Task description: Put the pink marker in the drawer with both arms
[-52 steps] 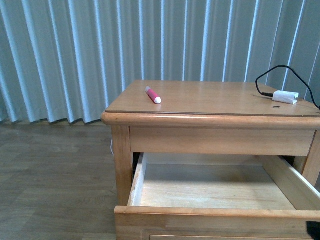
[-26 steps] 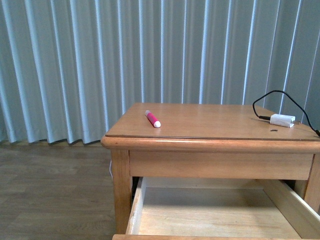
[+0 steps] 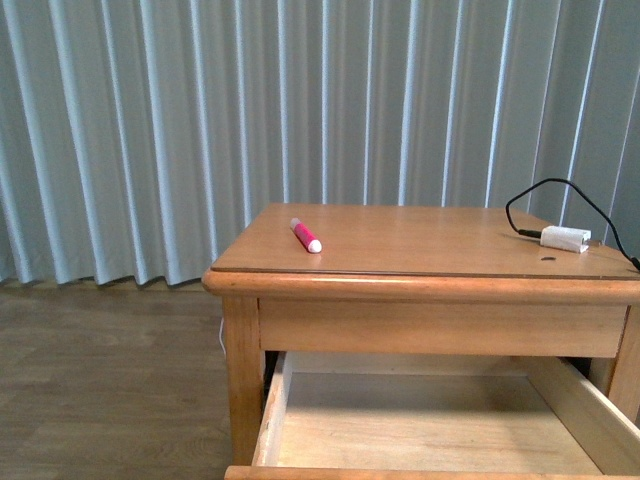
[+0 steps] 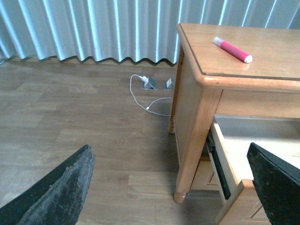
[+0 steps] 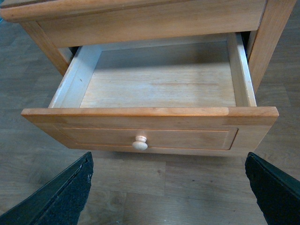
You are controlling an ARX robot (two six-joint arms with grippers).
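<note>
The pink marker [image 3: 305, 235] with a white end lies on the nightstand top near its left side; it also shows in the left wrist view [image 4: 233, 49]. The top drawer [image 5: 154, 86] is pulled out and empty, its round knob [image 5: 140, 143] on the front panel; its inside shows in the front view [image 3: 420, 420]. My left gripper [image 4: 171, 187] is open and empty, off the nightstand's left side above the floor. My right gripper [image 5: 168, 190] is open and empty, in front of the drawer front, apart from the knob. Neither arm shows in the front view.
A white adapter [image 3: 565, 238] with a black cable lies at the right of the nightstand top [image 3: 430, 245]. A white cable and plugs [image 4: 150, 89] lie on the wood floor by the curtain [image 3: 150, 130]. The nightstand's left leg [image 4: 192, 154] stands near my left gripper.
The front view has risen: the drawer front has dropped out of the bottom of the picture, and more curtain shows. The marker and adapter have not moved on the nightstand.
</note>
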